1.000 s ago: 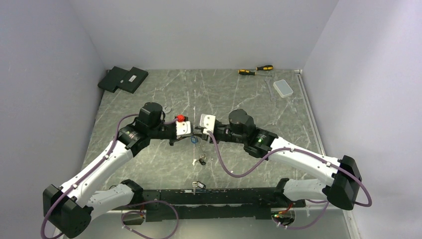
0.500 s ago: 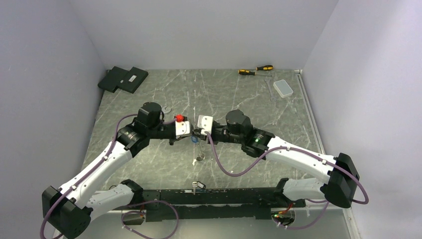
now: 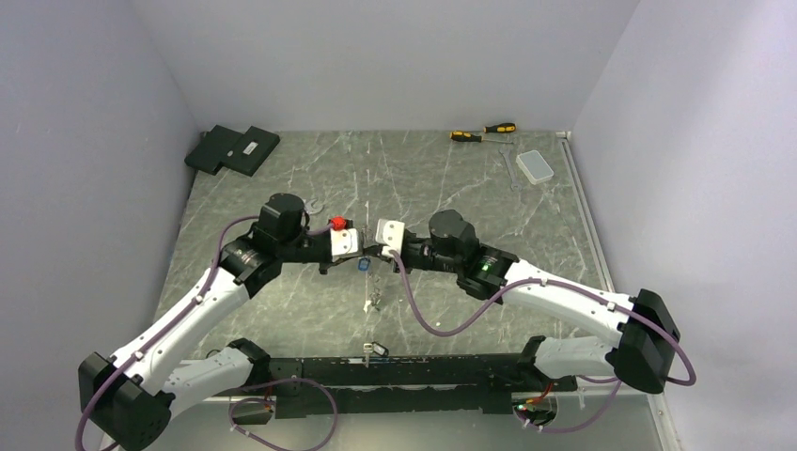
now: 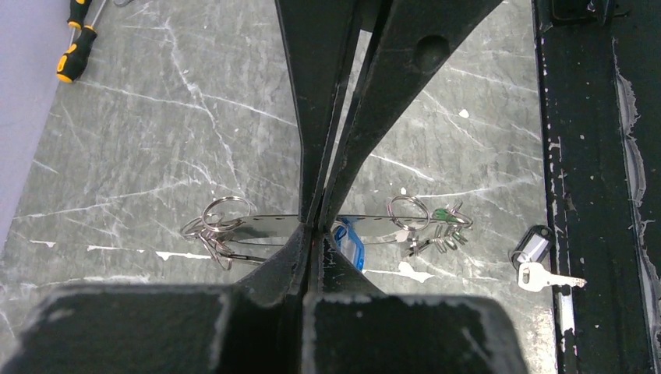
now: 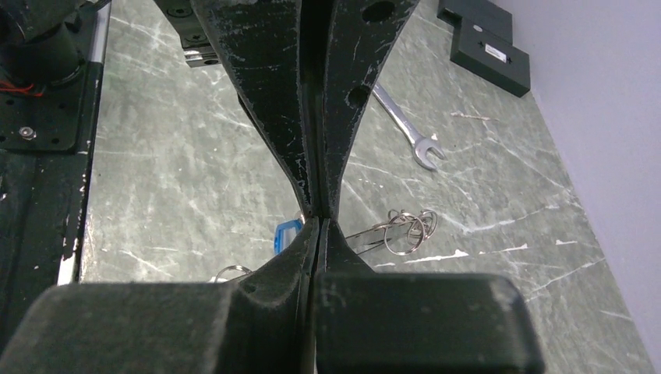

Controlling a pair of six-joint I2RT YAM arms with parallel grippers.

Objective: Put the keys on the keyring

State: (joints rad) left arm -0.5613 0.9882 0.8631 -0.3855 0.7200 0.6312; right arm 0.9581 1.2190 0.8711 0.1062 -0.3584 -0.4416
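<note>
Where my two arms meet tip to tip over the grey-green, marble-veined tabletop (image 3: 423, 178), my left end effector (image 4: 312, 230) is clenched on the thin, silvery, floppy wire keyring (image 4: 265, 227). The wire runs straight through the pinch and out to both sides. In my left wrist view, small bright steel split rings (image 4: 222, 220) bunch at its 9 o'clock end. Another ring sits toward 3 o'clock, just beside the green-headed key (image 4: 443, 215), tiny, with a green plastic head. The blue-headed key (image 4: 352, 248), its plastic head glossy, sits at 5 o'clock of the pinch.

My right end effector (image 5: 316, 222) is clenched too, fingers pressed flat together. The wire leaves from just beside them toward 3 o'clock, and I cannot tell whether it is caught between them, nor whether the keyring touches the tabletop.

Seen from above, a silver open-ended wrench (image 5: 405, 128) of matte steel lies at 11 o'clock of the meeting point. Two flat black blocks (image 3: 232, 148) lie farther out at 10 o'clock, and one carries a white label too small to read. Yellow-and-black screwdrivers (image 3: 465, 137) lie at 1 o'clock and a clear rounded plastic box (image 3: 536, 166) at 2 o'clock. At 6 o'clock a silver key with a black fob (image 4: 538, 265) rests at the edge of the scuffed black rail (image 4: 592, 156).
</note>
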